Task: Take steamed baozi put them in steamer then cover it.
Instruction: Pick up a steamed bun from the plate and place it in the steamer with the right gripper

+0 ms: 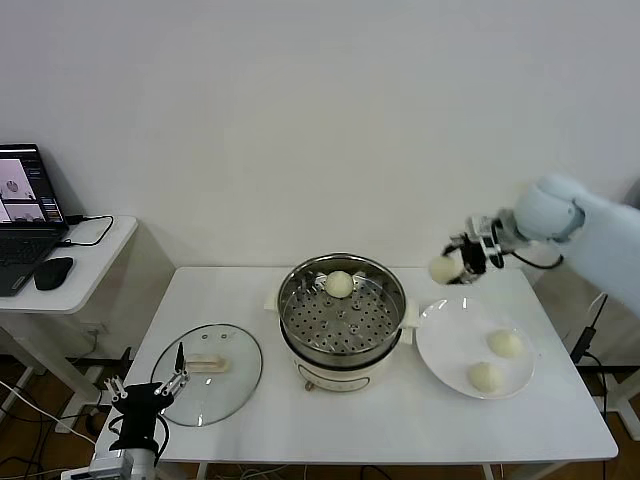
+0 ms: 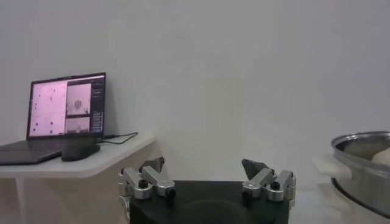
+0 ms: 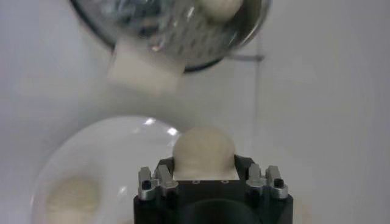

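Note:
The steel steamer (image 1: 342, 322) stands mid-table with one baozi (image 1: 339, 284) on its perforated tray. My right gripper (image 1: 452, 264) hangs in the air between the steamer and the white plate, shut on a second baozi (image 1: 442, 268). The right wrist view shows that bun (image 3: 203, 149) squeezed between the jaws of the right gripper (image 3: 204, 163), with the steamer (image 3: 164, 27) beyond it. Two more baozi (image 1: 505, 343) (image 1: 485, 376) lie on the plate. The glass cover (image 1: 207, 372) rests flat on the table's left. My left gripper (image 1: 170, 385) is parked open by the cover's near edge.
The white plate (image 1: 445, 340) sits right of the steamer. A side desk at the far left carries a laptop (image 1: 28, 205) and a mouse (image 1: 52, 272). The left wrist view shows the left gripper (image 2: 204, 165) with nothing in it and the steamer's rim (image 2: 359, 141).

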Robot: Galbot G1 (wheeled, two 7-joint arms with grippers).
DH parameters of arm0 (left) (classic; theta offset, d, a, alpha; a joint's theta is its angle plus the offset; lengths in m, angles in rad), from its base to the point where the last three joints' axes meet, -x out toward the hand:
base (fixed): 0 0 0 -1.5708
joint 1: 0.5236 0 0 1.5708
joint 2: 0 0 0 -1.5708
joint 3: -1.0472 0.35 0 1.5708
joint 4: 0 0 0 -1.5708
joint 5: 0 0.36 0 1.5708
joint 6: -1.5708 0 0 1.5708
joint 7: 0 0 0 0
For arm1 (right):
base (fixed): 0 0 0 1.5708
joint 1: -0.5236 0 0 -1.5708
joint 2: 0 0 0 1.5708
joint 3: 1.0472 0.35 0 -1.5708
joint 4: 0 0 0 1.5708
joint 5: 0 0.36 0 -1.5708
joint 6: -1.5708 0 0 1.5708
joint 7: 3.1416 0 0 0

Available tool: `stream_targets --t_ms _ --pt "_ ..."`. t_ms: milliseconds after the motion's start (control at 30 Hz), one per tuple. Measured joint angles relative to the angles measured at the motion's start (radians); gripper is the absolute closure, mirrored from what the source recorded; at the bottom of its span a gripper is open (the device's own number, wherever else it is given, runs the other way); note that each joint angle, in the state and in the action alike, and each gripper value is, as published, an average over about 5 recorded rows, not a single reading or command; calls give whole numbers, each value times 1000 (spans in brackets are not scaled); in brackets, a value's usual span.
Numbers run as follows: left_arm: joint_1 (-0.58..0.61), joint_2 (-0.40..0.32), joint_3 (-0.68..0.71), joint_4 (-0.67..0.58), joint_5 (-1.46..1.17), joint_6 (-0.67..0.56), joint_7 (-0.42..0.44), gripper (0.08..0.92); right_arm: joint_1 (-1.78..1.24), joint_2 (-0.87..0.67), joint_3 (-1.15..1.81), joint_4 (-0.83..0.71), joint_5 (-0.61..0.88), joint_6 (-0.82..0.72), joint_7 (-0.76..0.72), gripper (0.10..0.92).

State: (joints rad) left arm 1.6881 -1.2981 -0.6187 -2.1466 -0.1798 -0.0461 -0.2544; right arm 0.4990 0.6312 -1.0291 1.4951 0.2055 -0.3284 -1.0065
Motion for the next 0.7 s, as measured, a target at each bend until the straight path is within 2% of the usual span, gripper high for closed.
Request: stream_targets --t_ms 333,700 --pt "-6 -7 -21 -3 0 -2 -2 177 97 197 -91 47 224 -147 109 397" --pt "-15 -14 -27 13 2 -8 -3 177 -10 388 -119 -18 305 -277 235 397"
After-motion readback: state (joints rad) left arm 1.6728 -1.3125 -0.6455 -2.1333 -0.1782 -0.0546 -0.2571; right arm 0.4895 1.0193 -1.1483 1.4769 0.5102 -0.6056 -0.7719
